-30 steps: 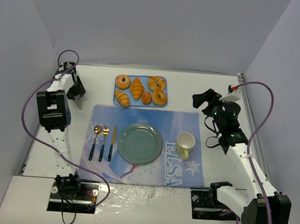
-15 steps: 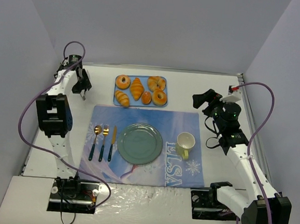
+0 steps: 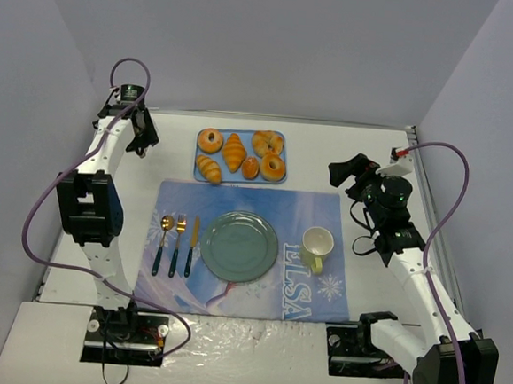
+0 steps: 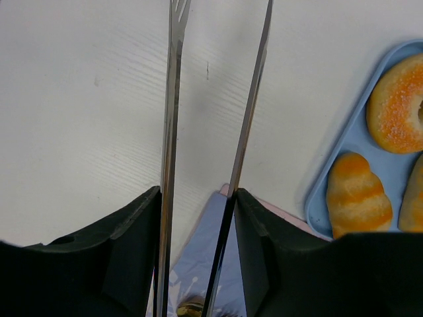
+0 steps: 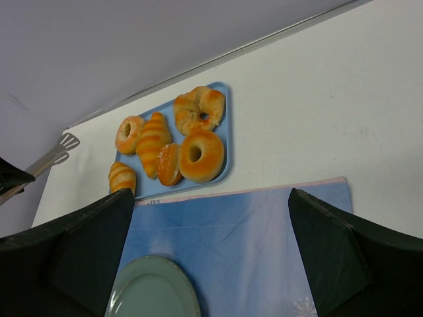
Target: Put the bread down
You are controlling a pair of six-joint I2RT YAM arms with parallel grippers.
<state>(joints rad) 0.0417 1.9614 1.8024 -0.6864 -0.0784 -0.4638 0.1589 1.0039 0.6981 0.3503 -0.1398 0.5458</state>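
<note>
The bread [image 3: 209, 168] is a small golden ridged roll at the near left corner of the blue tray [image 3: 281, 158]. It also shows in the left wrist view [image 4: 357, 195] and the right wrist view [image 5: 122, 178]. My left gripper [image 3: 140, 137] is shut on metal tongs [image 4: 173, 99] and hovers over bare table left of the tray; the tongs' tips [image 5: 63, 145] are apart and empty. My right gripper [image 3: 342, 172] is open and empty, right of the tray [image 5: 223, 142]. The green plate [image 3: 239, 244] sits empty on the blue placemat [image 3: 308, 209].
The tray also holds a larger orange croissant [image 3: 234, 151], ring doughnuts [image 3: 210, 139] and other pastries. A spoon, fork and knife [image 3: 175, 239] lie left of the plate. A yellow cup [image 3: 317, 244] stands right of it. Walls close in the table.
</note>
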